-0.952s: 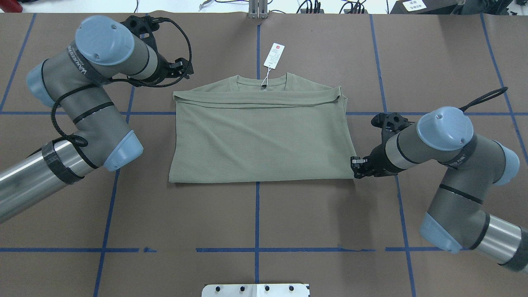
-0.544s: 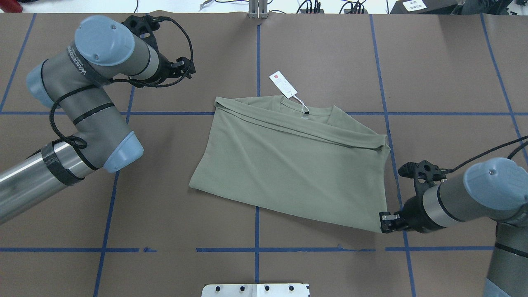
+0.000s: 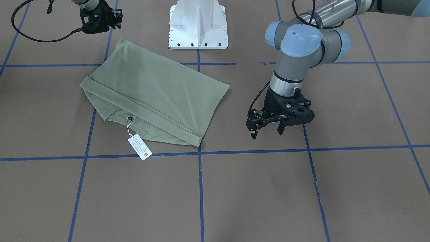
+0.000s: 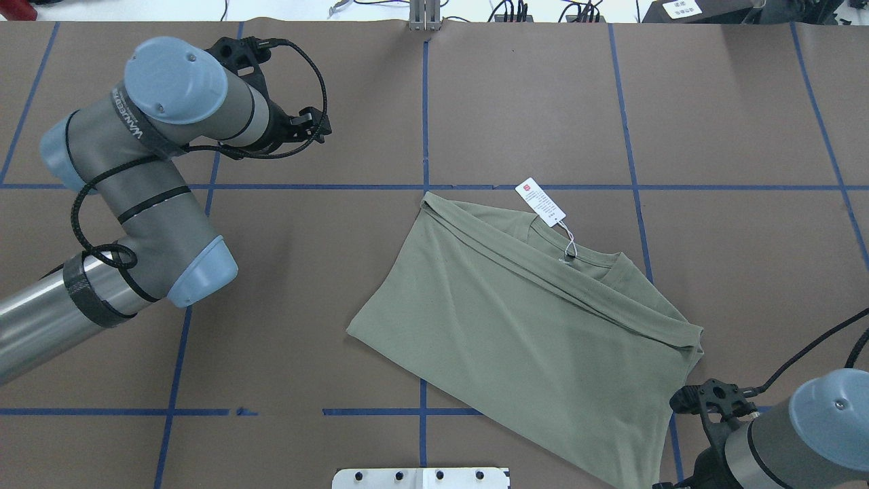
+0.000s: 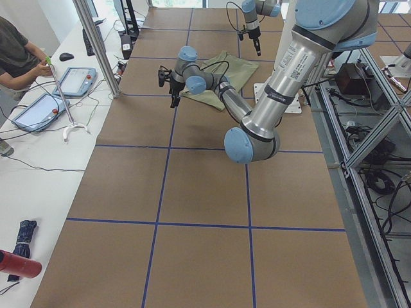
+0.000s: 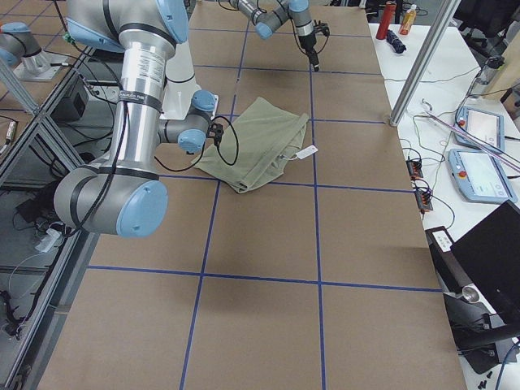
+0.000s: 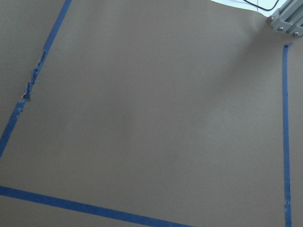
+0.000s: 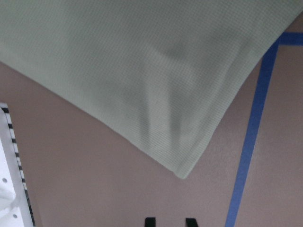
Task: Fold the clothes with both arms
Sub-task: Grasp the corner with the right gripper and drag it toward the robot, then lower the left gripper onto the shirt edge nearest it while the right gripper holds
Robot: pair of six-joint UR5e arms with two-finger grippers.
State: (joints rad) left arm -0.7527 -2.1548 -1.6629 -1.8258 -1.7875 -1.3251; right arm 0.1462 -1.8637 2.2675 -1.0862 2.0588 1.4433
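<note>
Shirt (image 4: pixel 529 326): folded to a skewed rectangle; further folds pending. Left gripper (image 3: pixel 266 133): spread, empty. Right gripper (image 8: pixel 170 222): parted, beside corner.

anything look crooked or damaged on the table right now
The shirt lies askew, turned diagonally against the blue tape lines rather than square to them. Its hang tag trails out onto the table. The left wrist view also shows a frayed tear in the tape.
</note>
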